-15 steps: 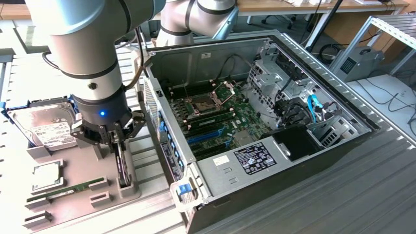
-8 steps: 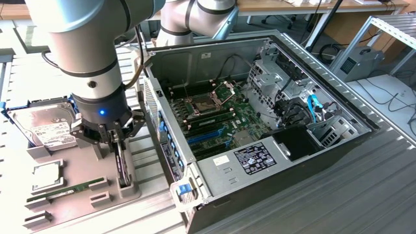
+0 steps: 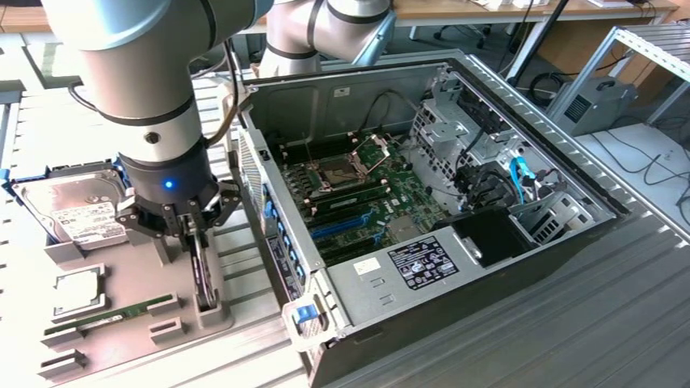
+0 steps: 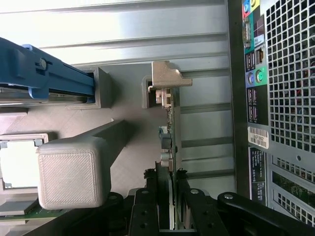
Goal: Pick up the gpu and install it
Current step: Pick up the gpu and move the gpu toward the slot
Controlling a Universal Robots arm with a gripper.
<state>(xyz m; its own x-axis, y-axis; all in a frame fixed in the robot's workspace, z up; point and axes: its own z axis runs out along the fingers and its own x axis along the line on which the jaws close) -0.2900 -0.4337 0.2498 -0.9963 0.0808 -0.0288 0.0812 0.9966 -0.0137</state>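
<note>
While the gpu (image 4: 171,132) stands on edge in its grey holder (image 3: 212,311) beside the case (image 3: 518,291), the gripper (image 4: 166,177) clamps it (pick-up, nothing lifted yet), so freeing it likely calls for a straight pull.

We count one robot arm (image 3: 151,81), with two fingers (image 4: 151,201) at its end. One gpu (image 4: 170,147), there it is. One hard drive (image 3: 76,206), one memory stick (image 3: 113,314), one square processor chip (image 3: 77,291): singles all round. One grey holder tray (image 3: 129,275), one open computer case (image 3: 485,323), and inside we spot one motherboard (image 3: 356,194).
</note>
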